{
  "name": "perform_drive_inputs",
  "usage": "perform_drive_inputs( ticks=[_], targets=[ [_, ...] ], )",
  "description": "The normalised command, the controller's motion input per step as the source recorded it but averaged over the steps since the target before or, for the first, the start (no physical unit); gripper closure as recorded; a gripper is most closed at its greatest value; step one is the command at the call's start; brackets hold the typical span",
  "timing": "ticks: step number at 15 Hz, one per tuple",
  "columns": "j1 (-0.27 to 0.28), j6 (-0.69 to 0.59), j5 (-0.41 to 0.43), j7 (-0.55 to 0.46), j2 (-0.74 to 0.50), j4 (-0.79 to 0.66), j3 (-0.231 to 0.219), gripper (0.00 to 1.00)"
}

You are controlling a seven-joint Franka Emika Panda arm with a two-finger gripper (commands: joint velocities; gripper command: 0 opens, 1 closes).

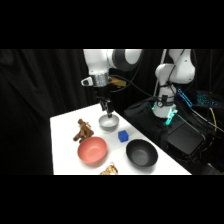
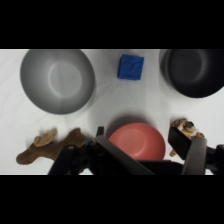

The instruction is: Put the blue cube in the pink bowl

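Gripper is seen hanging over the far part of the white table, above the grey bowl; nothing is held, and its fingers are spread wide open.

Blue cube is seen on bare tabletop in the side view, at about 4 o'clock from the grey bowl and close to it, at 11 o'clock from the black bowl. It is near the table's right-hand edge. No contact with either bowl is seen.

Pink bowl is found at 8 o'clock from the cube, nothing visible inside it, with a strip of open table between the two. Black bowl is well apart from it at 3 o'clock, close to the right edge.

Brown toy animal is placed at 11 o'clock from the pink bowl, just beside its rim. A small tan object is cut off at the near edge.

In the wrist view the cube is seen in a clear gap between grey bowl and black bowl, with the pink bowl at 6 o'clock from it, partly covered by the black linkage.
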Motion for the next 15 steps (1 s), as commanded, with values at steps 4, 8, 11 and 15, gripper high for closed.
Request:
perform_drive_inputs(
  ticks=[4,8,11,15],
  targets=[
    [0.045,0.28,-0.108,0.2,-0.33,-0.43,0.041,0.0],
    [0.045,0.29,-0.095,0.19,-0.23,-0.37,0.051,0.0],
    [0.05,0.31,-0.081,0.19,-0.16,-0.33,0.059,0.0],
    [0.044,0.3,-0.08,0.18,-0.12,-0.28,0.046,0.0]
  ],
)
